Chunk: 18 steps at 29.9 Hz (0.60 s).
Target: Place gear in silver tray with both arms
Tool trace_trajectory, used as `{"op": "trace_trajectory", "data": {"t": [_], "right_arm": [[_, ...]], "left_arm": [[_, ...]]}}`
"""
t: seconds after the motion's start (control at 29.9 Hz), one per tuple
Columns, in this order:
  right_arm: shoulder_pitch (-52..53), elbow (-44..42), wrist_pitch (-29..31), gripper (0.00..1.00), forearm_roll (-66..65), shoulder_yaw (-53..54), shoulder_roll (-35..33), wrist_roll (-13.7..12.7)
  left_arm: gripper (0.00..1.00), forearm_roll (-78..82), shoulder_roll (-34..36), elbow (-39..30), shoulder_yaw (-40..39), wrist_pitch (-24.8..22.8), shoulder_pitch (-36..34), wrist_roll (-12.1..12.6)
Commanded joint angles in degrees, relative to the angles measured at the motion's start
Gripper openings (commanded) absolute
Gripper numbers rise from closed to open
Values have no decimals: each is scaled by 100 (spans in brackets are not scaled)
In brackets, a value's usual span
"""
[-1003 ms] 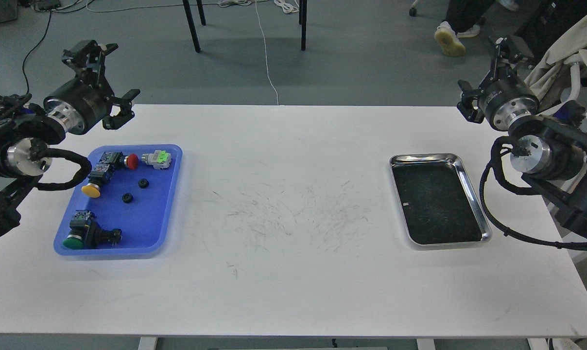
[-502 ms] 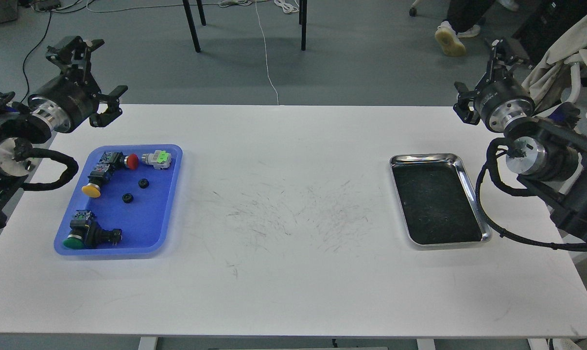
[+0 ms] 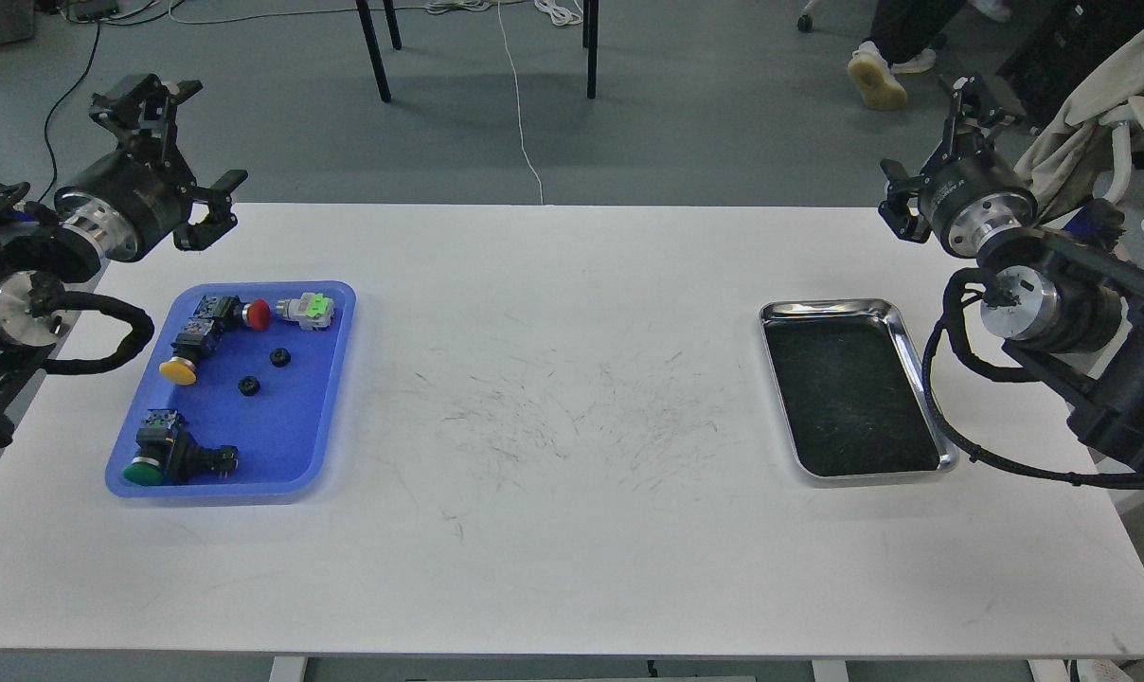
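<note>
At the table's far corners, left end effector [image 3: 179, 152] and right end effector [image 3: 932, 142] both gape apart; no legible writing.

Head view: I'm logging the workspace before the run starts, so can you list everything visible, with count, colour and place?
table: 1, white, scuffed at centre, fills the view
blue tray: 1, blue plastic, left side of table
push buttons: 3 on black bodies in the blue tray; red at top, yellow at left, green at bottom
small switch part: 1, grey with green, top right of blue tray
gears: 2, small, black, middle of blue tray
silver tray: 1, shiny rim, dark floor, right side of table, nothing in it
chair legs: black, on the floor behind the table
person's shoe: pale, floor at top right
left gripper: 1, black, open, above the table's far left corner
right gripper: 1, black, open, above the far right corner
</note>
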Motion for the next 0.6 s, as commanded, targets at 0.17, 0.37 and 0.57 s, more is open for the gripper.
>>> {"op": "trace_trajectory", "data": {"t": [0.17,0.37,0.57], "right_arm": [[3,9,-8,99,0,-1,1,0],[-6,18,-8,99,0,-9,10,0],[-15,18,-8,99,0,-9,19,0]], "left_arm": [[98,21,-2,-1,21,0,10,5],[98,21,16,-10,30,-9,19,13],[98,100,209,-10,592,-35,-87,5]]}}
